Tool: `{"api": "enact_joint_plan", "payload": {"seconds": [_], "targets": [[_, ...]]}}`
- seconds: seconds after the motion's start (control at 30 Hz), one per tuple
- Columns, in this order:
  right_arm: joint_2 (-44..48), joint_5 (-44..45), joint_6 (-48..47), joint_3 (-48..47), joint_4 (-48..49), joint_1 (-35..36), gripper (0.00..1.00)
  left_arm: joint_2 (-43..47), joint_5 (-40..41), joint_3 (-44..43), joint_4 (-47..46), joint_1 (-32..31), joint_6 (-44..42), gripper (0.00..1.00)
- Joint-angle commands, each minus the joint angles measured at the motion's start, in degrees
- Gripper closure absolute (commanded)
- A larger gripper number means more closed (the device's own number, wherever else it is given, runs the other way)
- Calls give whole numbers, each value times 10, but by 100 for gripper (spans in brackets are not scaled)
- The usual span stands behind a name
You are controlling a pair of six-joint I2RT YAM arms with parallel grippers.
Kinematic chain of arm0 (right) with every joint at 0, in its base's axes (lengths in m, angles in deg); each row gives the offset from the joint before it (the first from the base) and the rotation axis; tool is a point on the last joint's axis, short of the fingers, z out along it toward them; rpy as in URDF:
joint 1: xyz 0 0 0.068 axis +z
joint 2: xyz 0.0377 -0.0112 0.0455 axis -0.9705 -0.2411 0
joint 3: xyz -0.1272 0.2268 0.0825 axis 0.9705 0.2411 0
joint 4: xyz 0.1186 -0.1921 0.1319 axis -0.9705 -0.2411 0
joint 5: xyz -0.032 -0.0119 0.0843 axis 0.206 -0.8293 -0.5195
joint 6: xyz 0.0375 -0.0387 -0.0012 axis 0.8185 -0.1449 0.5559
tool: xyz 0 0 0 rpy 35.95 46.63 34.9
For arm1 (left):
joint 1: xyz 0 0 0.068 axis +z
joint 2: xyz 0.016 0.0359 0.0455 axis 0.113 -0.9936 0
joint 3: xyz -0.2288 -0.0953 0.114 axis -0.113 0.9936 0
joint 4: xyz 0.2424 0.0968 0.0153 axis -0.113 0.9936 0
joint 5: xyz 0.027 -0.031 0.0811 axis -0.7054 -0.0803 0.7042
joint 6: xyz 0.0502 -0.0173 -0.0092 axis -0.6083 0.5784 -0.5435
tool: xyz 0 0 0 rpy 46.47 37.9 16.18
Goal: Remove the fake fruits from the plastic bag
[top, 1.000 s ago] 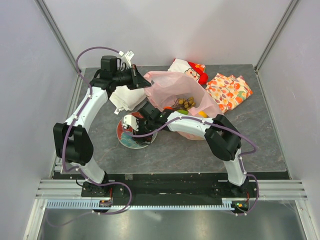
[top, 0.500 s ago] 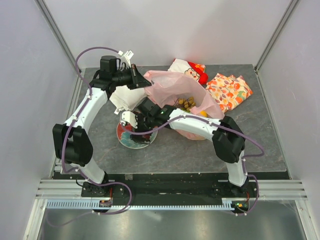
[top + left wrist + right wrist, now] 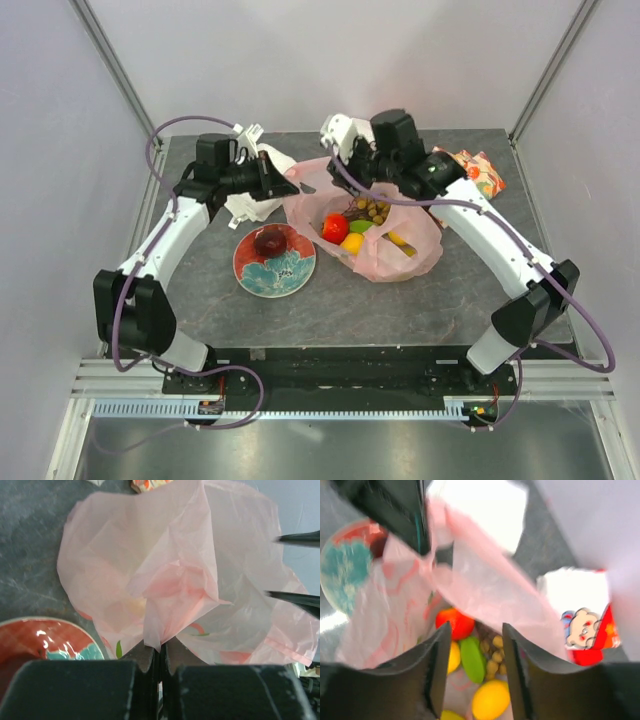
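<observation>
**Plum on plate, rest in pinched bag**

Finds the pale pink plastic bag [image 3: 400,255] crumpled and mouth-up in the middle of the grey table [image 3: 400,310], between a white cloth [image 3: 250,200] at left and an orange-patterned cloth [image 3: 480,172] at far right. Shows a red plate [image 3: 290,275] with a teal flower just beside the bag. Clamps the left gripper [image 3: 159,655] fingers together on the bag's rim. Hangs the right gripper [image 3: 475,645] above the bag's mouth, fingers apart, gripping nothing. Counts a red apple [image 3: 335,227], green piece [image 3: 361,226], grape bunch [image 3: 374,208] and yellow fruit [image 3: 352,243] inside the bag. Spots the dark plum [image 3: 269,240] on the plate.
</observation>
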Motion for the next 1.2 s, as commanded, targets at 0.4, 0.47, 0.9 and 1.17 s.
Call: {"api": "enact_joint_plan", "payload": {"seconds": [0.4, 0.47, 0.9, 1.17], "targets": [[181, 180, -74, 430, -46, 13, 49, 90, 11, 111, 39, -57, -89, 98], [224, 197, -82, 466, -39, 6, 44, 104, 19, 127, 39, -58, -88, 98], [72, 172, -52, 334, 66, -16, 31, 42, 32, 61, 40, -83, -108, 98], [-93, 209, 41, 199, 119, -38, 22, 30, 34, 43, 40, -94, -117, 98]]}}
